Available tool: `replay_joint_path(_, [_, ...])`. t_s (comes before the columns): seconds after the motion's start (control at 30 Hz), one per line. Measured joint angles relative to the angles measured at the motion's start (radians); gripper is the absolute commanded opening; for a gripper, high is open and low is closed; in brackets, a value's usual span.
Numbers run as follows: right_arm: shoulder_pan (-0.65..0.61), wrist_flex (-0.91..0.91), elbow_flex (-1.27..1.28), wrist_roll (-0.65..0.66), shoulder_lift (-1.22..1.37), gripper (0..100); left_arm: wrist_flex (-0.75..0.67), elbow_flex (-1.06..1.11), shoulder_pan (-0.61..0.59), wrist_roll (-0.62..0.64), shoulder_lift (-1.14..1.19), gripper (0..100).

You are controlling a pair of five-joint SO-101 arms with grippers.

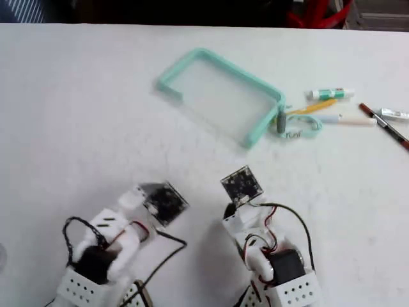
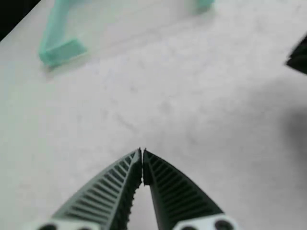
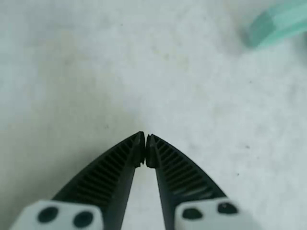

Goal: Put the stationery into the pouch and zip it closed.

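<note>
The left end effector (image 2: 142, 152) hung just above bare desk (image 2: 192, 96) with its ribbed fingers pressed together on nothing. The right end effector (image 3: 145, 139) was likewise closed and empty. Seen from above, the teal-rimmed clear pouch (image 1: 243, 73) lay flat at about 12 o'clock from both arms, apart from each. Its grey zip pull (image 1: 281, 121) and teal loop (image 1: 308, 128) sat at the corner towards 3 o'clock. Whether the mouth stood open could not be told.

The stationery lay loose at 3 o'clock from the pouch: a white-and-green stick (image 1: 331, 94), a yellow pen (image 1: 313, 107), a white pen (image 1: 348, 119), a dark red pencil (image 1: 383, 126) and a white marker (image 1: 393, 114). None of it was in the pouch yet.

The first pick was probably best left to the right arm, the pile being at roughly 1 o'clock from it. It would need to spread its fingers before descending and close across a barrel mid-length. The yellow pen, touching the loop, risked dragging the pouch. The left arm could steady the rim.
</note>
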Motion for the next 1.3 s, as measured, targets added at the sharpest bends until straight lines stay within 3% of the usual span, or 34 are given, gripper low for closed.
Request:
replay_joint_path(0.2, [0.017, -0.025, 0.0, 0.0, 0.0, 1.8, -0.097, 0.046, 0.183, -0.002, 0.003, 3])
replay_joint_path(0.33, [0.064, -0.025, 0.0, 0.0, 0.0, 1.8, -0.104, 0.046, 0.195, 0.006, 0.005, 3])
replay_joint_path(0.53, [0.072, -0.025, 0.0, -0.002, 0.0, 1.8, -0.098, 0.046, 0.199, 0.196, 0.005, 3])
replay_joint_path(0.7, [0.075, -0.025, 0.0, -0.002, 0.0, 1.8, -0.098, 0.046, 0.201, 0.198, 0.005, 3])
replay_joint_path(0.93, [0.075, -0.025, 0.0, -0.002, 0.0, 1.8, -0.244, 0.046, 0.029, 0.199, 0.005, 3])
replay_joint_path(1.13, [0.075, -0.023, 0.0, -0.002, 0.0, 1.8, -0.216, 0.046, 0.006, 0.199, 0.005, 3])
replay_joint_path(1.3, [0.077, 0.021, 0.0, 0.0, 0.0, 1.8, -0.209, 0.029, -0.1, 0.199, 0.005, 3])
